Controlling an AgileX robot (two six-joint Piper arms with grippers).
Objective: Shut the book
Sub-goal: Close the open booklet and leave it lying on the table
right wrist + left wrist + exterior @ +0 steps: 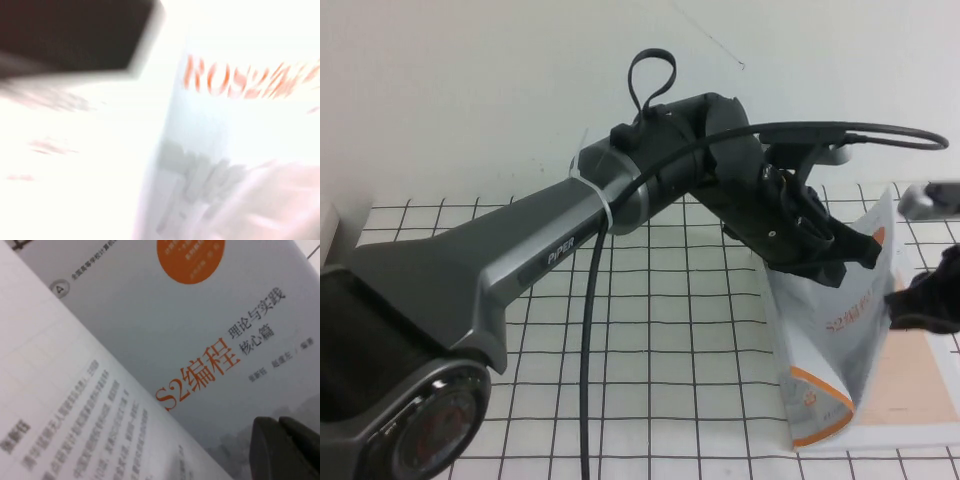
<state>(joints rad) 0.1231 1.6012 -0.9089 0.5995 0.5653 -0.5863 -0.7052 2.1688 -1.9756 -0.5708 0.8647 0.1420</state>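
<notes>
The grey left arm (470, 270) fills the near left, reaching across the white gridded table (660, 340). Its left gripper (855, 252), closed on nothing, sits against the raised cover of the grey-white paperback book with orange lettering (820, 340), which lies open at the table's right edge. The right gripper (925, 300) hangs just right of that cover; I cannot tell its opening. Open grid stretches left of the book.

A plain white wall (470, 90) fills the upper half of the high view. It is bare apart from a thin dark line (710, 38) slanting across it near the top. Below it, the table (660, 330) is covered in white with a grid of thin black lines. The light is soft and even, leaving only faint shadows on the table.
</notes>
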